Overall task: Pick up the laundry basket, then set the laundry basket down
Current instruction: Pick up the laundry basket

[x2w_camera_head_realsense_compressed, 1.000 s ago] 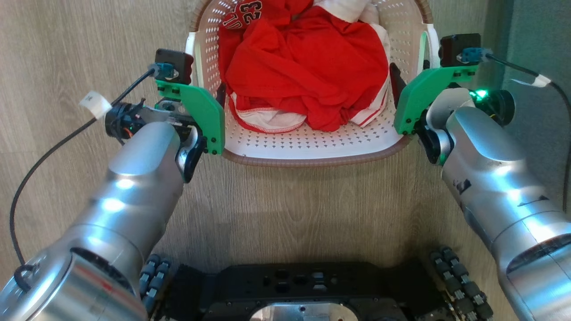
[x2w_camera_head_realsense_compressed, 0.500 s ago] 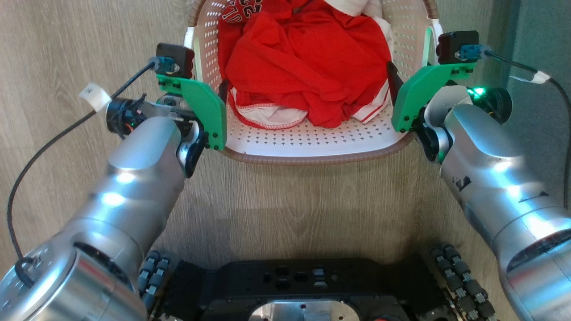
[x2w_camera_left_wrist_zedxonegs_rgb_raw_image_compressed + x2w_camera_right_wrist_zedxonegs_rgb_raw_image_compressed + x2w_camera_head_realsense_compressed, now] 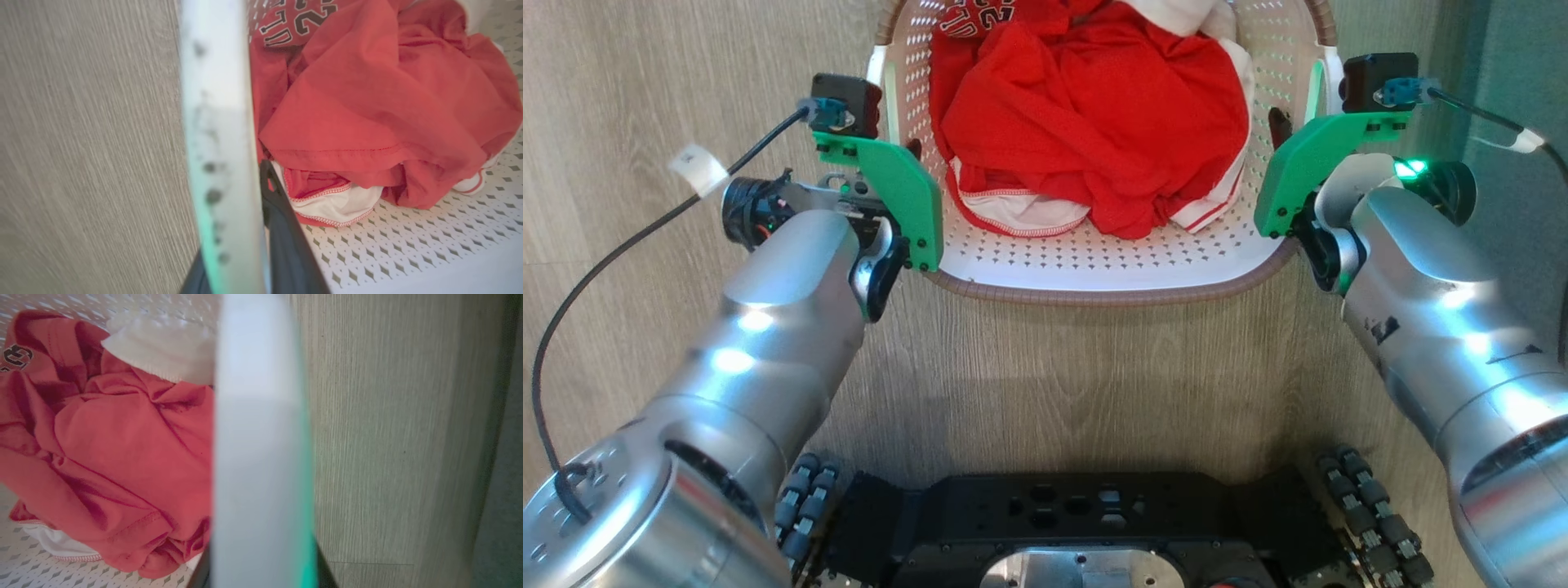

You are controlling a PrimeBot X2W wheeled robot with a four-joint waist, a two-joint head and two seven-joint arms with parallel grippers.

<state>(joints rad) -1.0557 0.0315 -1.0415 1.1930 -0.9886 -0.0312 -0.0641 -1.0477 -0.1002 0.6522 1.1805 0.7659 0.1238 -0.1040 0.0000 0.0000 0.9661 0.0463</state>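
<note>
The laundry basket, cream-white with a perforated wall and a brown rim, stands on the floor ahead of me with red and white clothes inside. My left gripper is shut on the basket's white left handle. Its dark inner finger presses the handle from the basket side. My right gripper is closing on the white right handle, which runs up between its two fingers. The red clothes lie just inside both handles. Each outer finger is mostly hidden behind its handle.
Wood-look floor surrounds the basket. My dark wheeled base sits just behind it at the bottom of the head view. A grey-green panel rises close on the right. A black cable trails from the left wrist.
The left gripper has closed and the right is still closing: each inner finger moved outward from the clothes against its handle. The head view shifted slightly, so the whole picture has moved.
</note>
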